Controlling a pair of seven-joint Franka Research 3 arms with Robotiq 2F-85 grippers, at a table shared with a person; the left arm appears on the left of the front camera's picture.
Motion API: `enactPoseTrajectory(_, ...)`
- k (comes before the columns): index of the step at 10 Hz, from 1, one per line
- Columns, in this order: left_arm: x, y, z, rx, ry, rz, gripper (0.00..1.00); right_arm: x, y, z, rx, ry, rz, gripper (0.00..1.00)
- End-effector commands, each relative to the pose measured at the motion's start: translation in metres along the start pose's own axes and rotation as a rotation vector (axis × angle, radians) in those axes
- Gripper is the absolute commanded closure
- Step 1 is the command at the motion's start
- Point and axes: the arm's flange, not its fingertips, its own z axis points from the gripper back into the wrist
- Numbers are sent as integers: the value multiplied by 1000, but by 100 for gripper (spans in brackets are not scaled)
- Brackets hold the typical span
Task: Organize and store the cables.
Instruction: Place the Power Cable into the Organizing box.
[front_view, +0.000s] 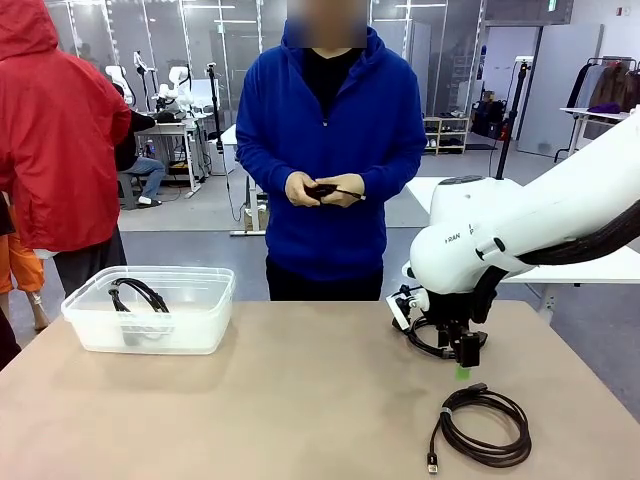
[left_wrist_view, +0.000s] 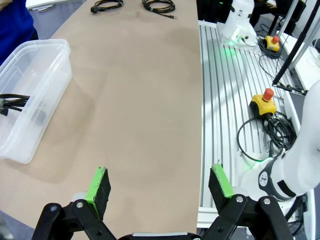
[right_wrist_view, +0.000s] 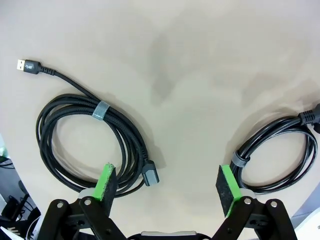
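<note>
Poised low over the table at centre right of the front view with the right gripper (front_view: 467, 355), jaws spread wide and gripping nothing. Looking down from its wrist onto two tied coils: a black USB cable (right_wrist_view: 95, 145) with a grey band at the left of that frame, and a second black cable (right_wrist_view: 280, 155) at the right edge. Mostly bare tabletop between the green pads (right_wrist_view: 106, 181), so probably lined up above to pick one coil, not yet committed to either.

Parked at the bottom of the left wrist view with the left gripper (left_wrist_view: 160, 182), equally wide apart and empty, over the near table edge. Likely waiting clear of the work.

Set at the left of the table, a clear plastic bin (front_view: 100, 335) as the store, with one stowed cable (front_view: 140, 295) already inside.

At upper centre of the front view, gathered in the person's hands (front_view: 325, 190), a thin black cord (front_view: 352, 193), seemingly being wound for handing over. Too small to tell its plug type.
</note>
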Motion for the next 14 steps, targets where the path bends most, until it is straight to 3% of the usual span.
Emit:
enactPoseTrajectory(1, 2, 0, 0, 9, -12, -3, 0, -15, -2, 10, -26, 14, 1, 0)
enactPoseTrajectory(6, 2, 0, 0, 9, -12, -3, 0, -51, -17, 29, -76, -5, -58, 0)
enactPoseTrajectory(10, 2, 0, 0, 9, -12, -3, 0, -102, -20, 44, -57, -188, -192, 0)
enactPoseTrajectory(13, 2, 0, 0, 9, -12, -3, 0, -179, -3, 52, -89, -439, -318, 0)
enactPoseTrajectory(14, 2, 0, 0, 9, -12, -3, 0, -184, 0, 48, -84, -453, -332, 0)
